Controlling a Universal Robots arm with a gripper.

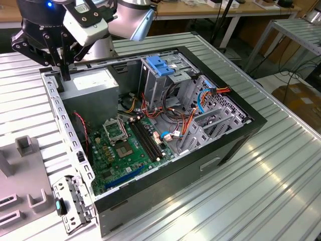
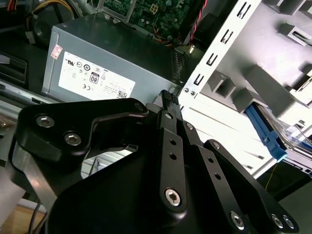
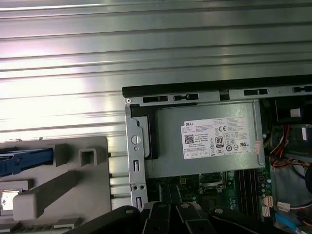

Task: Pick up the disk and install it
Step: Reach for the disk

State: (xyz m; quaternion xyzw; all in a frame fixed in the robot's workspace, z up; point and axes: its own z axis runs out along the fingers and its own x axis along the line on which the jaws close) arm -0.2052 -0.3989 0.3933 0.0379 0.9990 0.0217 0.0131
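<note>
The disk (image 3: 22,158) lies on a grey holding fixture (image 3: 68,183) beside the computer case. I see only its blue side rail and a bit of white label at the picture's edge. In the second wrist view the disk (image 2: 267,132) shows the same blue rail. My gripper (image 1: 63,75) hangs over the case's back corner at the exterior view's left, next to the power supply (image 1: 93,85). Its black fingers (image 2: 167,97) stand together with nothing between them.
The open case (image 1: 230,145) holds a motherboard (image 1: 125,145), coloured cables and a tall metal cage with a blue plastic top (image 1: 160,65). The grey fixture (image 1: 27,175) with upright posts sits at the exterior view's left. Ribbed metal tabletop (image 1: 271,191) surrounds everything.
</note>
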